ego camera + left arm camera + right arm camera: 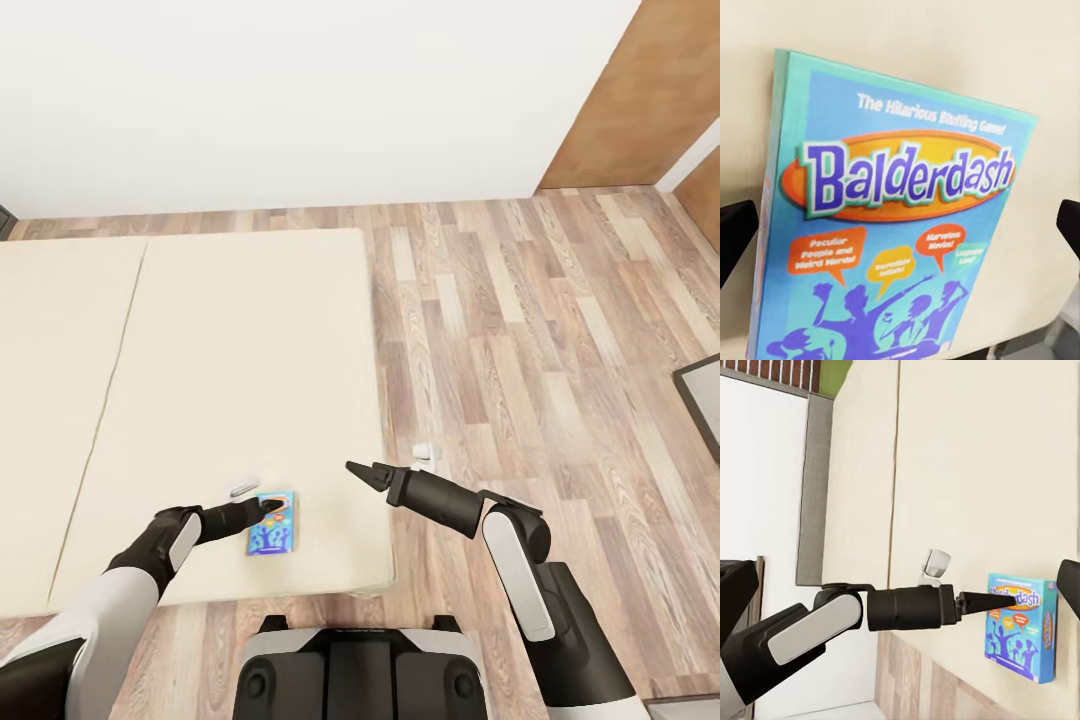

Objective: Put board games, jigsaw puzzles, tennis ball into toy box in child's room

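One of the board games, a light blue box [271, 524] printed "Balderdash" [900, 202], lies flat on the cream bed [230, 350] near its front right corner. My left gripper [270, 512] hovers low over the box's far end and is open, with a dark finger [735, 232] at each side of the box. Seen from the right wrist, the left gripper's tip [979, 601] reaches the box's edge [1020, 626]. My right gripper [362, 471] is open in the air just off the bed's right edge, its fingers [1069, 581] spread wide.
The small white-grey object [241, 489] just beyond the box is the camera on my left wrist. The other white object [425, 452], by the bed's edge, is the camera on my right wrist. A dark-framed thing [702, 400] stands at the right, and a brown door [630, 100] far right.
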You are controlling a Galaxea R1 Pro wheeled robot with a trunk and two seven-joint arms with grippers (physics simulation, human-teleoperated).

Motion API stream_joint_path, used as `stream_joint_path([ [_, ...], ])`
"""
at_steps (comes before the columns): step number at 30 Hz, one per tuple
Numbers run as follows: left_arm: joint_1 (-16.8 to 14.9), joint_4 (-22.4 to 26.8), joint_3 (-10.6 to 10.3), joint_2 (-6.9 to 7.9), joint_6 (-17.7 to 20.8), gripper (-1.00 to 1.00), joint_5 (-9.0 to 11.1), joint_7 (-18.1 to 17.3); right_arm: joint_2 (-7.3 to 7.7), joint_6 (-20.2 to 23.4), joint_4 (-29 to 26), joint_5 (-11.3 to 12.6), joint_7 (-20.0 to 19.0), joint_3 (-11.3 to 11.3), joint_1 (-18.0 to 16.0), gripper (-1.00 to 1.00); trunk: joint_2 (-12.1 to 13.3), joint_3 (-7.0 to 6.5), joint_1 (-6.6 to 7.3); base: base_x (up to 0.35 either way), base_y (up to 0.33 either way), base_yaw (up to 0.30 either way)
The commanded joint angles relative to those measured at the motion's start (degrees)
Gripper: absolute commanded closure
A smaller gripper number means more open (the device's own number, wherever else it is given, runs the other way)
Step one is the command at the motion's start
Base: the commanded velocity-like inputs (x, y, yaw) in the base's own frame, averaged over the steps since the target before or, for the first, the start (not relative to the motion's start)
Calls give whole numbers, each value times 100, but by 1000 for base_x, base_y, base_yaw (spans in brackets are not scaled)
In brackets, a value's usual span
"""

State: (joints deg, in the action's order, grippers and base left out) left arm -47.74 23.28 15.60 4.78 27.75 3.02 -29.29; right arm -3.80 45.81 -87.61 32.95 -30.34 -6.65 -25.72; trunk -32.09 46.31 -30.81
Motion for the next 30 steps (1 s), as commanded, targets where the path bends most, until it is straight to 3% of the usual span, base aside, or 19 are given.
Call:
stream_joint_path([
  [1, 2, 1, 22, -12, 99, -100, 137, -33, -2, 33, -2, 9, -7, 6, -3, -100, -6, 5, -3, 0, -103, 0],
  [30, 2, 1, 21, -13, 67, -100, 128, -40, -8, 0, -2, 9, -7, -3, -3, -100, -6, 5, -3, 0, -60, 0],
])
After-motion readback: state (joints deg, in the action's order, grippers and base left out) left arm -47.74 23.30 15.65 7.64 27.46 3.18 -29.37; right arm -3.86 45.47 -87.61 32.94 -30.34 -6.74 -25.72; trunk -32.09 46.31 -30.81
